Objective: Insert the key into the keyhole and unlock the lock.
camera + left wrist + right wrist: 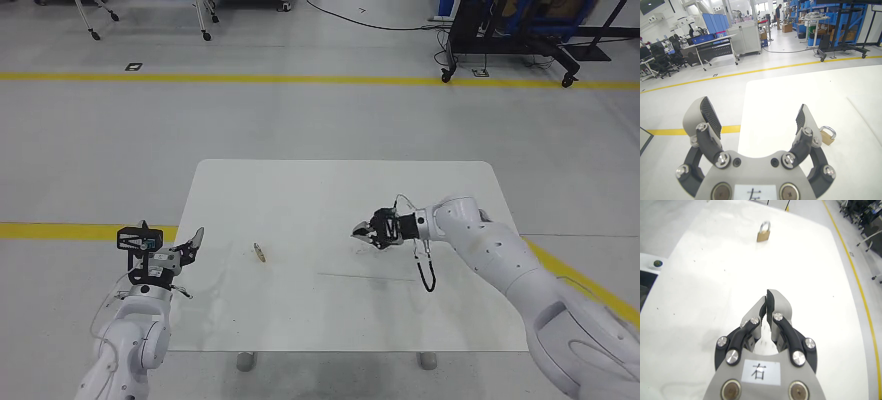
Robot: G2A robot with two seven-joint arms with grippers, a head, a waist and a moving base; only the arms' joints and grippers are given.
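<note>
As the small brass padlock (763, 236) with its silver shackle stands upright, the left gripper (755, 113) hovers nearby, jaws spread, likely to brace it, while the right gripper (766, 297) faces it, jaws pressed together.

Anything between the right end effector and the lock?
Nothing. Just bare table between the right end effector and the lock, seen in the right wrist and top views.

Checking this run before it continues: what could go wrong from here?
The lock sits loose on the table, the left jaws open at the table's edge, apart from it; a push from a key would likely slide or tip it. Which way its keyhole faces cannot be told, so the right jaws, shut above mid-table, may approach the wrong side. Whether those jaws hold a key cannot be told; a thin grip might slip.
</note>
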